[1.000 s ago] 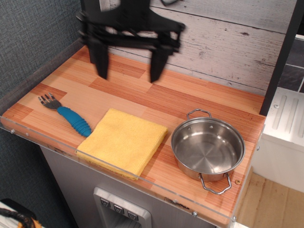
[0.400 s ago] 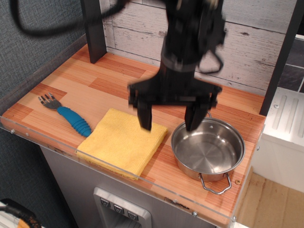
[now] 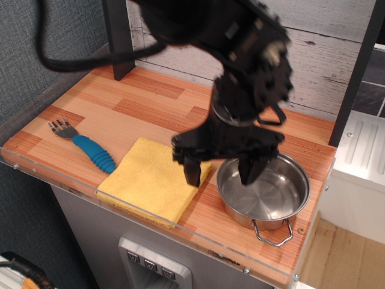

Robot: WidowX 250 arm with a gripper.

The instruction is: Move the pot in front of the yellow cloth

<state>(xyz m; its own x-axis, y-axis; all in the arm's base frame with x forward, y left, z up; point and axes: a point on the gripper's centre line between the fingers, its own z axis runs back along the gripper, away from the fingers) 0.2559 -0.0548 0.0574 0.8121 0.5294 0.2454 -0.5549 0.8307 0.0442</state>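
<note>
The end effector [image 3: 221, 171] was seen with its two fingers spread wide and nothing held between them. One finger [image 3: 192, 173] hung over the right edge of the cloth [image 3: 155, 178], while the other reached down over the left rim of the pot [image 3: 264, 194], so that the rim lay between them; whether either finger touched anything could not be told, the arm being blurred. The pot stood upright near the right end of the tabletop [image 3: 138, 114], just beside the cloth on its right, with one wire handle [image 3: 271, 233] pointing toward the front edge. The far handle was hidden behind the arm. The cloth lay flat and folded near the front edge, its front corner reaching the clear lip. A fork [image 3: 84, 145] with a blue grip lay to the left of the cloth, close to it, its tines pointing toward the left wall.
</note>
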